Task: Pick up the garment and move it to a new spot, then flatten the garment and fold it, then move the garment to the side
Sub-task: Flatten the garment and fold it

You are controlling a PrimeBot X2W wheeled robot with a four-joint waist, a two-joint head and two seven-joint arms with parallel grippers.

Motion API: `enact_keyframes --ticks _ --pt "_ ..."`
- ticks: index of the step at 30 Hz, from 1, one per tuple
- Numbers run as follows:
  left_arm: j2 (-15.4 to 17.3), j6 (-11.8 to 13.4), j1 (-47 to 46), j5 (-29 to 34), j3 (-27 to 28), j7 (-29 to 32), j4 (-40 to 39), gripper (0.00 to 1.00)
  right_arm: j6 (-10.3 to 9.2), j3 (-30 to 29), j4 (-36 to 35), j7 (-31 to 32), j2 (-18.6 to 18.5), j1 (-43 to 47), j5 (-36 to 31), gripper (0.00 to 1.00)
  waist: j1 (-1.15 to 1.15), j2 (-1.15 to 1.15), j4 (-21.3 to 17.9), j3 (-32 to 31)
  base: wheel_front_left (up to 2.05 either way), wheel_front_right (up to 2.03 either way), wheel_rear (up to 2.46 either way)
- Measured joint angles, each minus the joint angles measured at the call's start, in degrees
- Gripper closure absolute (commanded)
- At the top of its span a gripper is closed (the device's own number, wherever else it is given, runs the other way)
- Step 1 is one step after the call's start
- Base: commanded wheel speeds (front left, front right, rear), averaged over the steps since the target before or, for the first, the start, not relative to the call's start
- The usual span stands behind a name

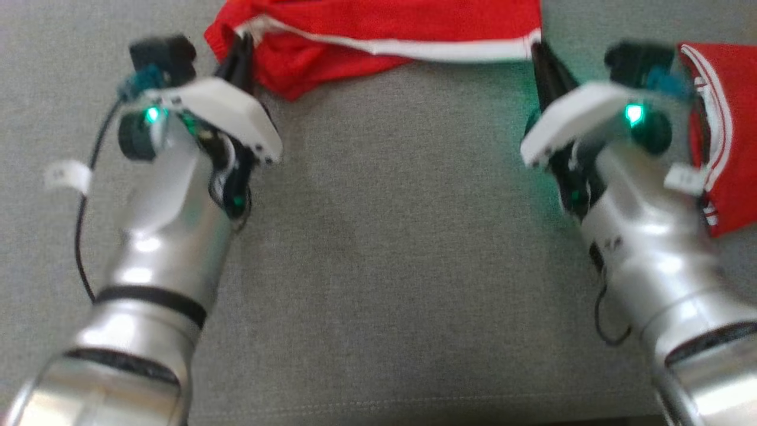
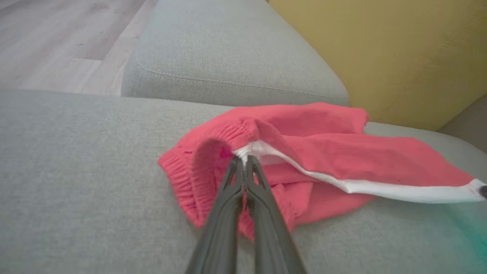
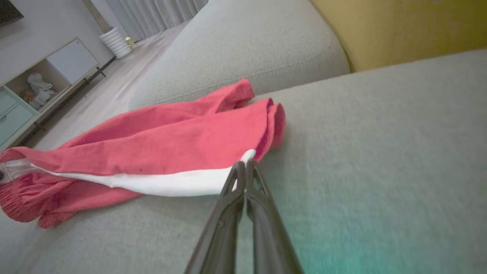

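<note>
A red garment (image 1: pixel 378 26) with a white side stripe lies on the grey sofa seat (image 1: pixel 384 248), along the top of the head view. My left gripper (image 1: pixel 239 50) is shut on the stripe's end by the ribbed waistband (image 2: pixel 190 182), with its tips (image 2: pixel 243 161) pinching the white cloth. My right gripper (image 1: pixel 539 52) is shut on the stripe's other end at the hem, its tips (image 3: pixel 243 165) on the white edge. The stripe (image 3: pixel 163 182) runs fairly straight between the two grippers. The rest of the garment (image 2: pixel 323 152) is bunched behind it.
A second red garment (image 1: pixel 730 136) with white stripes lies at the seat's right edge, beside my right forearm. Behind the garment are another grey cushion (image 2: pixel 228 49) and a yellow backrest (image 2: pixel 399 49). Wooden floor (image 2: pixel 57 34) and a low cabinet (image 3: pixel 38 83) lie beyond the sofa.
</note>
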Motion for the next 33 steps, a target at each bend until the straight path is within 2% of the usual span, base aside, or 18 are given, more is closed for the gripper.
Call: enact_keyframes --ticks 5,8,9,11,15,18,23,27,30,33 --pt "-0.01 -0.94 10.21 0.36 0.97 -0.01 -8.32 1.00 0.00 -0.18 -3.12 -4.19 0.00 8.95 2.19 1.00 0.00 0.00 -0.14 -1.98 0.00 0.00 0.00" --pt "0.23 -1.74 18.41 1.94 1.20 -0.01 -13.59 1.00 0.00 -0.35 -7.69 -4.75 -0.08 16.51 2.21 1.00 -0.01 0.00 -0.41 -3.86 0.00 0.00 0.00" --pt "0.80 -1.72 24.09 3.15 1.29 0.00 -17.73 1.00 0.00 -0.81 -11.62 -4.97 -0.40 22.26 2.02 1.00 -0.01 0.00 -0.58 -5.29 0.00 0.00 0.00" --pt "1.79 -2.07 29.63 3.80 1.29 -0.01 -21.95 1.00 0.00 -2.94 -16.74 -4.97 -1.23 28.20 1.46 1.00 -0.01 0.00 -0.71 -6.74 0.00 0.00 0.00" --pt "4.00 -2.74 39.66 3.37 0.40 0.00 -27.31 1.00 0.00 -8.70 -26.03 -4.94 -2.97 39.89 -0.46 1.00 -0.01 0.00 -0.80 -9.70 0.00 0.00 0.00" --pt "6.43 -2.56 46.12 2.97 -0.25 1.30 -33.09 1.00 0.00 -12.69 -34.90 -1.77 -2.75 49.90 -2.81 1.00 -0.01 0.00 -0.76 -11.88 0.00 0.00 0.00" --pt "9.39 0.35 55.39 2.86 -0.49 6.41 -45.37 1.00 0.00 -20.73 -53.60 8.58 0.30 67.67 -8.26 1.00 -0.01 0.00 -0.40 -15.23 0.00 0.00 0.00" --pt "11.11 4.13 63.29 1.40 -0.26 10.76 -55.00 1.00 0.00 -23.19 -66.90 18.05 1.94 78.59 -10.57 1.00 -0.01 0.01 -0.69 -17.26 0.00 0.00 0.00" --pt "12.20 6.26 68.52 0.54 0.11 13.24 -60.91 1.00 0.00 -24.20 -73.60 22.19 2.01 83.20 -10.71 1.00 -0.01 0.00 -1.24 -18.17 0.00 0.00 0.00" --pt "12.91 7.69 71.02 0.25 0.37 15.00 -65.06 1.00 0.00 -24.65 -77.13 23.94 2.03 85.04 -9.71 1.00 -0.01 0.01 -1.40 -18.43 0.00 0.00 0.00"
